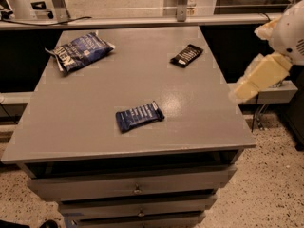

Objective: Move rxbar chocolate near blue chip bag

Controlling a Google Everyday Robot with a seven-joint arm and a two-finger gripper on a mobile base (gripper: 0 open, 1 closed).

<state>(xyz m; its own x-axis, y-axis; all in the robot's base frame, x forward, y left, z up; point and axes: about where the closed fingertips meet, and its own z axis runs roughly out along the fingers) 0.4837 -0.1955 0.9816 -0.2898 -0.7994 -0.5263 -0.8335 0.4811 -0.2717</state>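
The rxbar chocolate (186, 55), a small black wrapper with white lettering, lies flat on the grey table (95, 103) at the back right. The blue chip bag (79, 50), large and dark blue with silvery edges, lies at the back left corner, far from the bar. My gripper (243, 91) is on the cream-coloured arm at the right, off the table's right edge. It hangs in the air to the right of and nearer than the black bar, and touches nothing.
A small dark blue bar wrapper (139, 116) lies near the middle front of the table. Drawers (137, 190) sit below the front edge. A rail with metal posts (180, 13) runs behind the table. Speckled floor lies at the right.
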